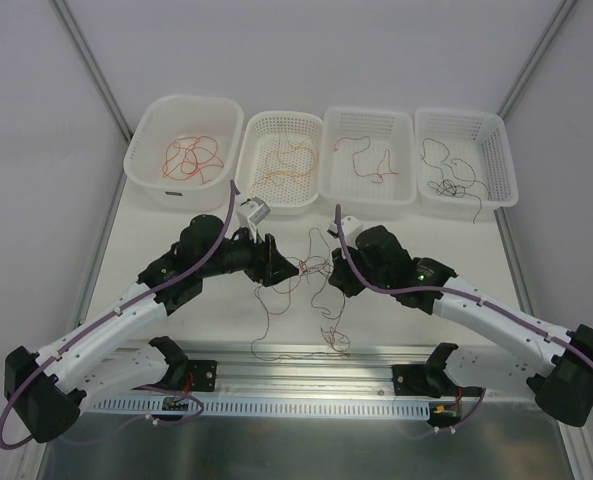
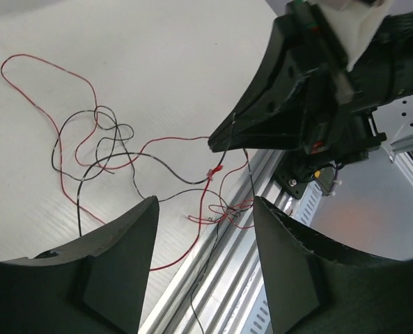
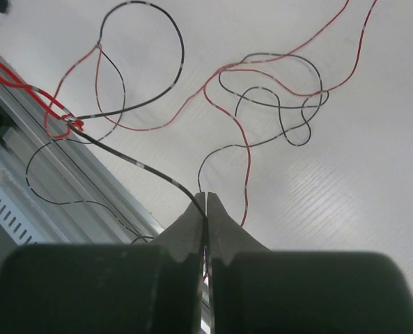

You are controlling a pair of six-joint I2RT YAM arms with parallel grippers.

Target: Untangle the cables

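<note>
A black cable is clamped in the right gripper; the left gripper is spread apart. The red knot just ahead of it should be pinched, then drawn away slowly.

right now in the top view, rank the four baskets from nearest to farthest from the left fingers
1. Orange-cable basket, second from left, just beyond the left fingers.
2. Red-cable tub, far left, and dark-red-cable tub, second from right: too close to call.
3. Black-cable basket, far right.
</note>
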